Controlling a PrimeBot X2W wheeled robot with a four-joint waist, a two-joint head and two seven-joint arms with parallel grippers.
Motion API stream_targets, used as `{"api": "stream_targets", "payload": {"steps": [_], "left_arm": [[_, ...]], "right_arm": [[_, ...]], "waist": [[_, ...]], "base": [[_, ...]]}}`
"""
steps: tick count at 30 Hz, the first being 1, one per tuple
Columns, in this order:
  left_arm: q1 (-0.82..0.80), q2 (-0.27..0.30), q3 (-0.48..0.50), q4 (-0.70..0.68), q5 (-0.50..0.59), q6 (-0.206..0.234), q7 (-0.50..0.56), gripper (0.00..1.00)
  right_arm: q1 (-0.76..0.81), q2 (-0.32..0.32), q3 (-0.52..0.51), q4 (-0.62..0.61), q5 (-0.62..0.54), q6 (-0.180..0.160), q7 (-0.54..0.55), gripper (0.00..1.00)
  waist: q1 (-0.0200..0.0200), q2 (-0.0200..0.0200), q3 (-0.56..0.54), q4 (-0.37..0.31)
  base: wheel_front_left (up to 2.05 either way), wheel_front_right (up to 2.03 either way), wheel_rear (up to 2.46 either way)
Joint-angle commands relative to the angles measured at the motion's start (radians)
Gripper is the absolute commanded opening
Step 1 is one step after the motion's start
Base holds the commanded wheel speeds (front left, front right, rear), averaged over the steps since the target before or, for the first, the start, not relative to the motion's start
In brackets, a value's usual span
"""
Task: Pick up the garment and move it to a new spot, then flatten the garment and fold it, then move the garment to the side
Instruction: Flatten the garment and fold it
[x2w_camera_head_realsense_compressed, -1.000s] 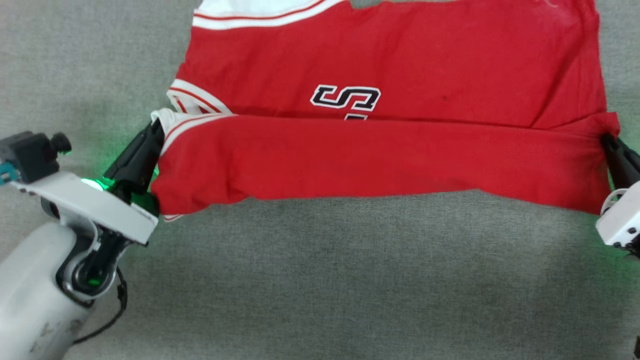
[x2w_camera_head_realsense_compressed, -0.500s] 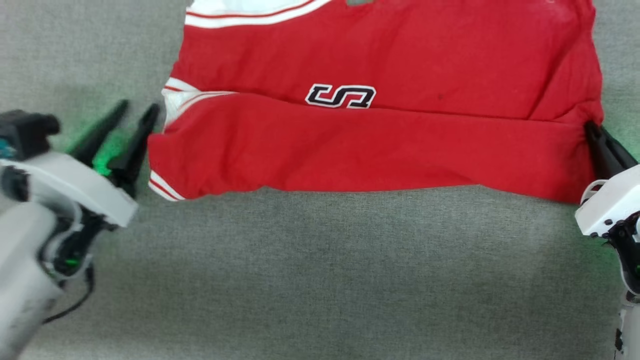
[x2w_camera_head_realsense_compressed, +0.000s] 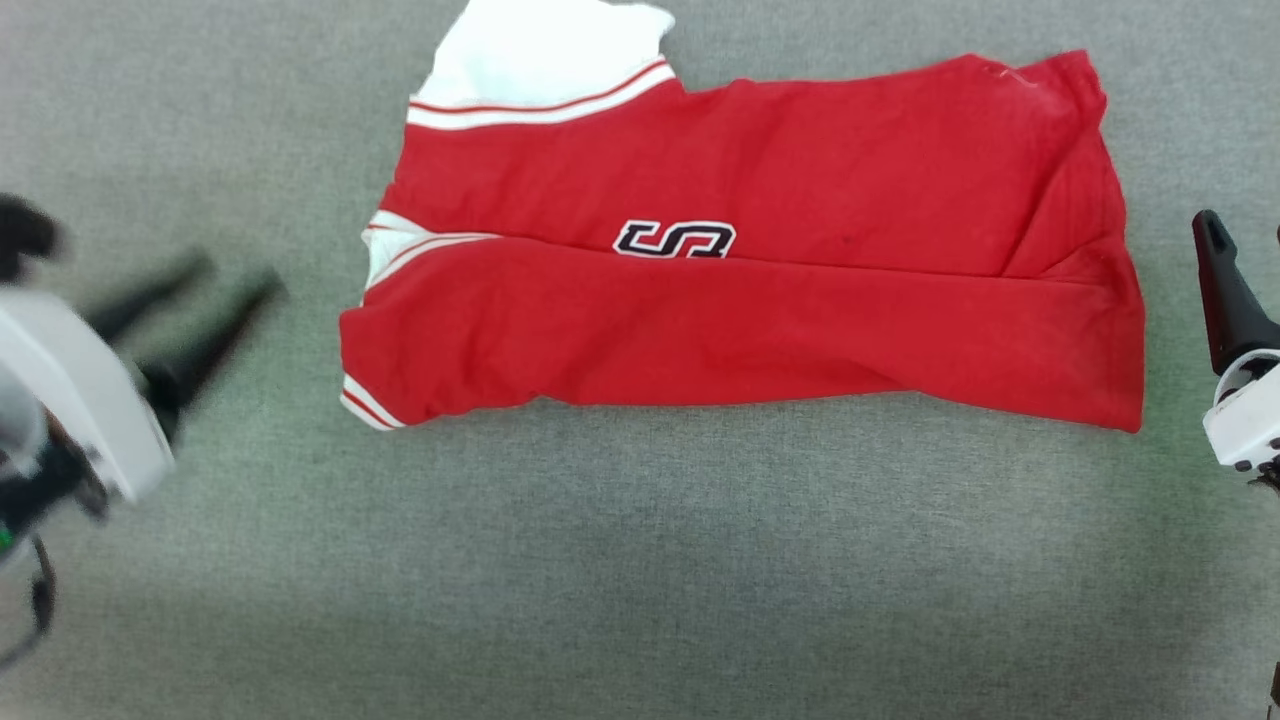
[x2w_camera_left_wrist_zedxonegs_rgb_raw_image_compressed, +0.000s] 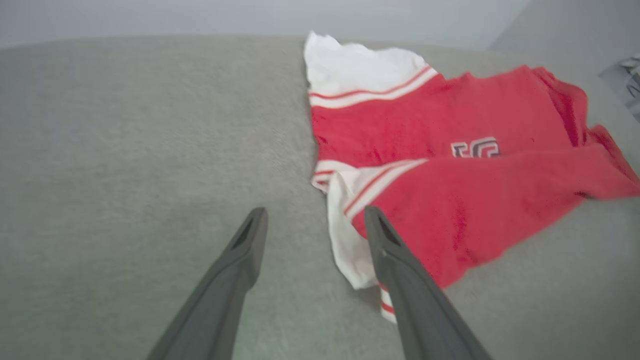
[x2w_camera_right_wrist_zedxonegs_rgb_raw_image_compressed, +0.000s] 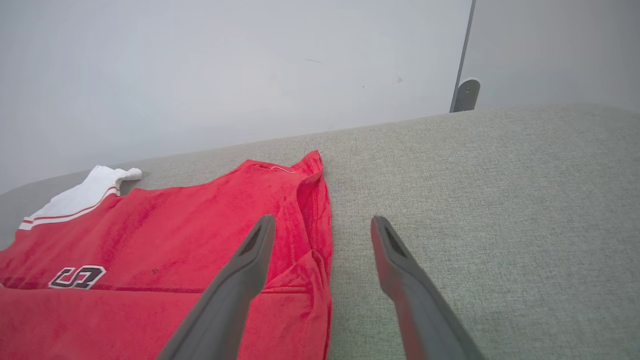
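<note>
One red soft-fabric T-shirt with white short sleeves lies on the grey cloth-covered desk. Its near half is folded over the far half, and its one small dark print is partly hidden at the fold line. One white sleeve sticks out at the far left corner. Two tools flank the shirt, the left tool and the right tool. Each has two dark fingers spread apart, holds nothing and is clear of the cloth.
</note>
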Motion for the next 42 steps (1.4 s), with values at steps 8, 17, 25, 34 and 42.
{"api": "stream_targets", "payload": {"steps": [8, 17, 25, 34, 42], "left_arm": [[-0.016, 0.088, -0.079, -0.188, -0.107, 0.002, 0.312, 1.0], [-0.024, 0.029, -0.072, -0.122, -0.172, 0.002, 0.337, 1.0], [-0.015, -0.018, -0.094, -0.078, -0.188, 0.003, 0.371, 1.0], [0.009, -0.055, -0.094, -0.062, -0.215, 0.003, 0.391, 0.0], [0.02, -0.051, -0.083, -0.09, -0.203, 0.002, 0.396, 0.0]], "right_arm": [[0.003, 0.012, 0.022, -0.008, 0.009, 0.0, -0.001, 1.0], [-0.012, 0.027, 0.044, -0.026, -0.003, 0.0, -0.003, 1.0], [-0.02, 0.036, 0.06, -0.058, -0.017, 0.0, 0.014, 1.0], [-0.005, 0.018, 0.119, -0.092, -0.021, 0.0, 0.12, 1.0], [-0.028, -0.045, 0.177, -0.102, -0.015, 0.0, 0.464, 1.0]], "waist": [[0.0, 0.0, 0.023, -0.027], [0.0, 0.0, 0.098, -0.065], [0.0, 0.0, 0.132, -0.091], [0.0, 0.0, 0.125, -0.1], [0.0, 0.0, 0.123, -0.104]], "base": [[0.0, 0.0, 0.0], [0.0, 0.0, 0.0], [0.0, 0.0, 0.0], [0.0, 0.0, 0.0], [0.0, 0.0, 0.0]]}}
